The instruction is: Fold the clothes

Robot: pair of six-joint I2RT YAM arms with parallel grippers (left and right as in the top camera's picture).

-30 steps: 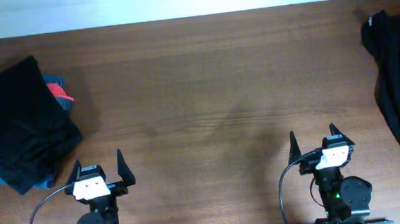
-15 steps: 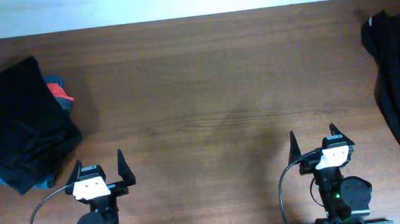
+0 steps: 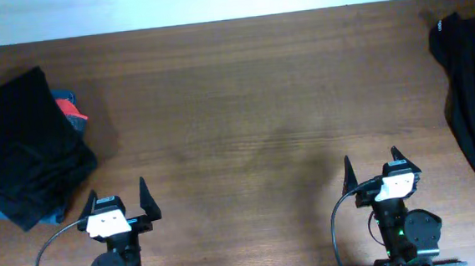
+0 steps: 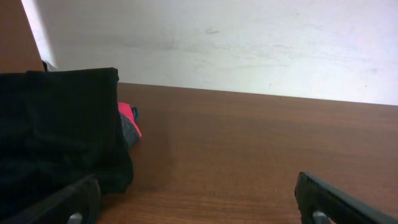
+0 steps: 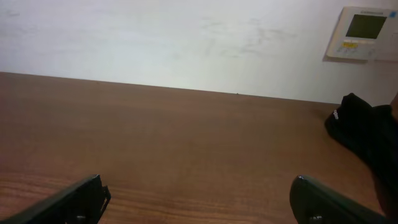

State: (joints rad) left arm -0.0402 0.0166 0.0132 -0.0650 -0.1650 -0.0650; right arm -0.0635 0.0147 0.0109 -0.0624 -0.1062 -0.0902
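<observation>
Left gripper (image 3: 118, 200) and right gripper (image 3: 371, 167) both spread wide, holding nothing, at the near edge; stacked clothes (image 3: 21, 148) sit far left, seemingly done; crumpled black garment (image 3: 473, 91) at right edge untouched, apparently left to fold.

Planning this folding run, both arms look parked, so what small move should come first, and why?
Probably reach the right gripper toward the crumpled black garment: it lies unfolded at the table's right edge, nearest that arm, whose jaws stand open and empty.
</observation>
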